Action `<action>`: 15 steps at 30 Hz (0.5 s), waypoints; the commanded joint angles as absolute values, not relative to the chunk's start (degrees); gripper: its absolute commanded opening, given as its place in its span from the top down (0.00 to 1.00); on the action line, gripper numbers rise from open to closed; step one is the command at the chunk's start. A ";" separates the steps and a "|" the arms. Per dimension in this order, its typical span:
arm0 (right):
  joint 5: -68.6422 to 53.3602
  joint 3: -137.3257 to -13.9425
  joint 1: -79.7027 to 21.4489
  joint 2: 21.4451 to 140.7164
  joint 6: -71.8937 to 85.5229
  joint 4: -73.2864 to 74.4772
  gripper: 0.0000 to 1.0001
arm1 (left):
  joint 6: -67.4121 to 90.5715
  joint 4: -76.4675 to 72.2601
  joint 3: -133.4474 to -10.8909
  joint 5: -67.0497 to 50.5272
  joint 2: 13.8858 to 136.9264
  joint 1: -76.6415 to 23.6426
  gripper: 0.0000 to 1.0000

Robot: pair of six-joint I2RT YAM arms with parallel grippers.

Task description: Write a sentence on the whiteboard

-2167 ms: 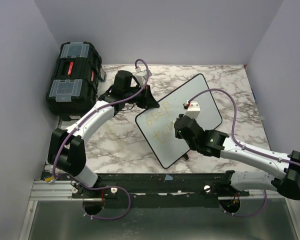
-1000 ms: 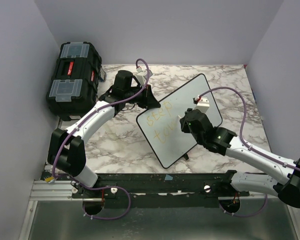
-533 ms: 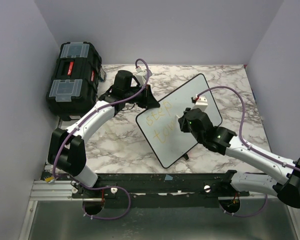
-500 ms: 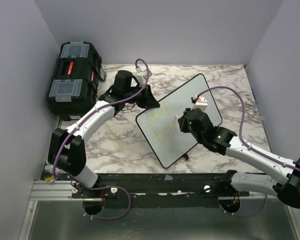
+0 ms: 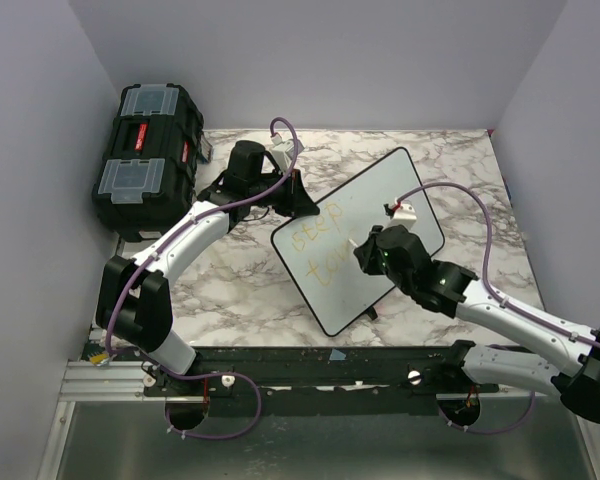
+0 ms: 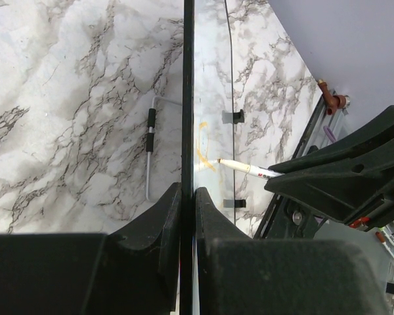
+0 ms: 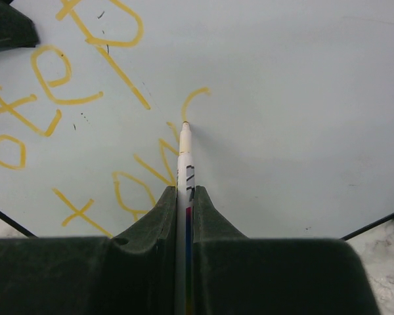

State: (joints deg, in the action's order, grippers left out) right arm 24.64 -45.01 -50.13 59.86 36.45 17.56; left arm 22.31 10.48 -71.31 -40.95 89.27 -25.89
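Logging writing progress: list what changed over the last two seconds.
The right gripper, shut on the marker, moved slightly rightward at the whiteboard, then eased back a little toward the sentence. The left gripper stayed clamped on the whiteboard's edge. The whiteboard and toolbox did not move.

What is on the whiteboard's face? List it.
Yellow-orange handwriting, roughly "step" above "tow", with the marker tip touching beside it. The right gripper is just right of the writing's lower line.
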 commanded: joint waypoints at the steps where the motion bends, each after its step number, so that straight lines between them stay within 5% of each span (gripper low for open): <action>1: 20.30 -41.59 -50.10 60.43 38.69 22.01 0.99 | 21.45 4.63 -71.98 -43.44 87.14 -26.46 1.00; 15: 21.49 -41.43 -50.10 58.61 40.96 26.05 0.99 | 21.36 4.48 -71.72 -43.39 86.77 -26.44 1.00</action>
